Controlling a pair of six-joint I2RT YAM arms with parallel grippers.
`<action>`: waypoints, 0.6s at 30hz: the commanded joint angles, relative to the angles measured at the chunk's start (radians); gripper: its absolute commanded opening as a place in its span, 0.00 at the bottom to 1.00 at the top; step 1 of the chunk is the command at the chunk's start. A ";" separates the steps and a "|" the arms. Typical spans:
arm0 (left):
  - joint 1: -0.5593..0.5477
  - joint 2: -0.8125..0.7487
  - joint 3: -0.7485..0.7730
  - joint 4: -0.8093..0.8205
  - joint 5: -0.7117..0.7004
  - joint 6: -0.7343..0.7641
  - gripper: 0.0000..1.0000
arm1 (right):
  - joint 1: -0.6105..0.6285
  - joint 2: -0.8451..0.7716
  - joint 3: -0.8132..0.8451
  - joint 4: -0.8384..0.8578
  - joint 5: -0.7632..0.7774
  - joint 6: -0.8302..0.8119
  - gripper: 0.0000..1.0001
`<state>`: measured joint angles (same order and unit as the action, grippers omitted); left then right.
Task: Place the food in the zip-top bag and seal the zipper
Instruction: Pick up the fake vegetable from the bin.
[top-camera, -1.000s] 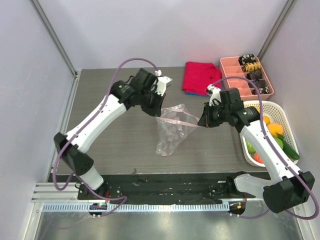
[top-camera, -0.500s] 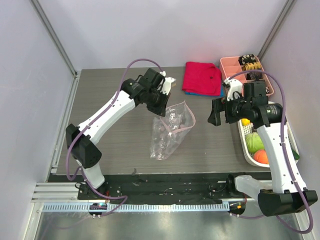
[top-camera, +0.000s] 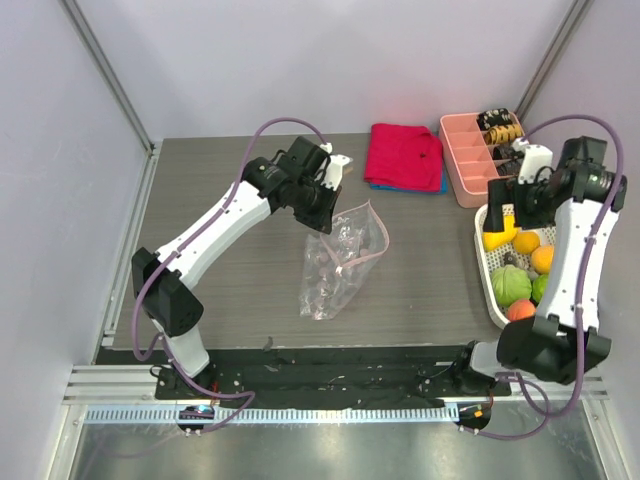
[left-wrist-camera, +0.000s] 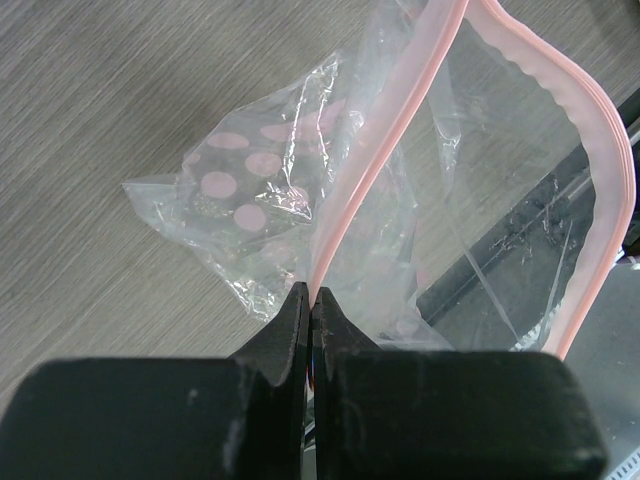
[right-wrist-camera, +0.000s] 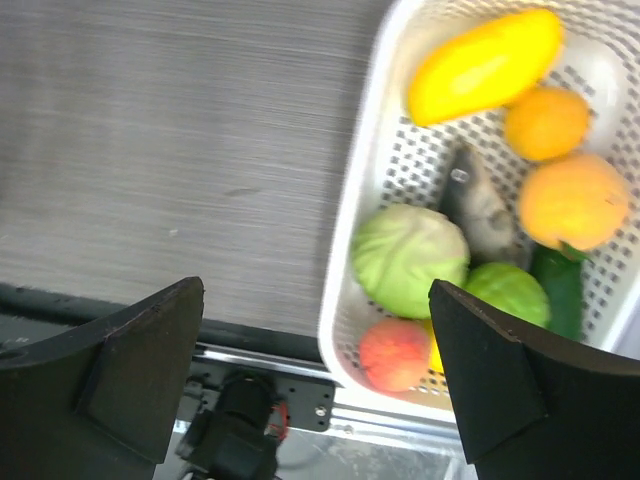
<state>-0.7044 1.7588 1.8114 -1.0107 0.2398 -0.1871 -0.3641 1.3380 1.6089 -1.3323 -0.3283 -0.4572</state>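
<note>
The left gripper (left-wrist-camera: 310, 305) is closed, its jaws pressed together on the pink zipper (left-wrist-camera: 357, 195) at one lip of the clear dotted bag (left-wrist-camera: 250, 200). The other lip is seen bowed away from it, so the mouth is held open. From above, the mouth end of the bag (top-camera: 340, 260) is held up at the gripper (top-camera: 328, 200), while the crumpled bottom end rests on the grey table (top-camera: 420, 290), near its middle.

The right gripper (right-wrist-camera: 316, 290) is spread wide, with nothing between its jaws. It is poised above the left rim of a white basket (right-wrist-camera: 350, 200) at the right edge of the table, well apart from the bag.

All the food is seen in that basket: a long yellow piece (right-wrist-camera: 485, 65), two orange ones (right-wrist-camera: 572, 200), a pale green cabbage (right-wrist-camera: 408, 258), a second green piece (right-wrist-camera: 510, 290), a red-orange peach (right-wrist-camera: 395, 352), a brown-grey piece and a dark green cucumber (right-wrist-camera: 555, 285).

At the far edge of the table, a folded red cloth (top-camera: 403, 155) is laid beside a pink divided tray (top-camera: 465, 160).
</note>
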 joint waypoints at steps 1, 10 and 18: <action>0.003 -0.007 0.034 0.008 0.030 0.000 0.00 | -0.117 0.088 0.066 -0.130 0.053 -0.116 1.00; 0.003 -0.013 0.013 0.004 0.024 0.014 0.00 | -0.159 0.124 -0.176 0.010 0.206 -0.210 1.00; 0.003 -0.022 -0.012 0.006 0.023 0.020 0.00 | -0.159 0.148 -0.357 0.178 0.275 -0.202 1.00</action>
<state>-0.7044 1.7588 1.8046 -1.0134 0.2470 -0.1783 -0.5209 1.4841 1.3067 -1.2675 -0.1055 -0.6445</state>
